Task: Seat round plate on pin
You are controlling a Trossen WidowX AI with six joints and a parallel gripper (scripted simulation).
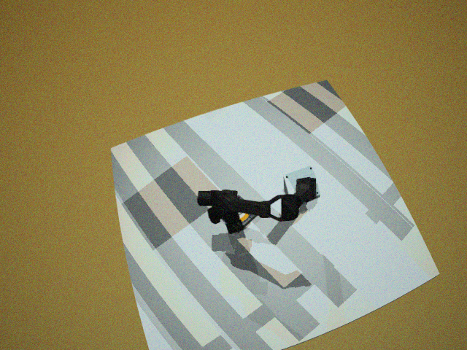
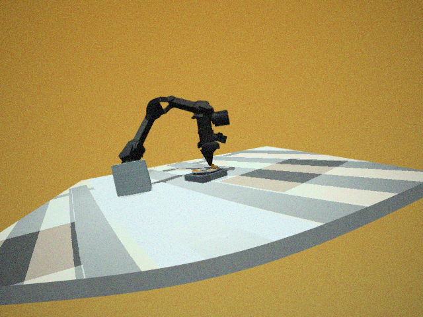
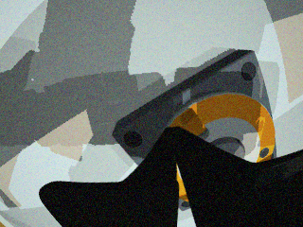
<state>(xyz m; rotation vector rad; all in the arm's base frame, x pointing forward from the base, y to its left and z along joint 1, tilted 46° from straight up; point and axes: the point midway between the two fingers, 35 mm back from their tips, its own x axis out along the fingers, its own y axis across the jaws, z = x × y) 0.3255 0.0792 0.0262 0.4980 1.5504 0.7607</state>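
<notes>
The black parallel-jaw gripper (image 2: 209, 161) points straight down with its fingers pressed together on nothing, its tip right at the round orange-ringed plate (image 3: 253, 113). Whether it touches the plate I cannot tell. The plate sits on the dark grey square base (image 2: 205, 176), which lies on the striped grey and white table top (image 2: 211, 218) near its middle, at about 8 o'clock from the arm's pale mounting block (image 1: 299, 181) in the top view. In the wrist view the plate's grey hub (image 3: 229, 134) shows at 2 o'clock from the fingers. The orange tab (image 2: 213, 166) pokes up beside the tip.
</notes>
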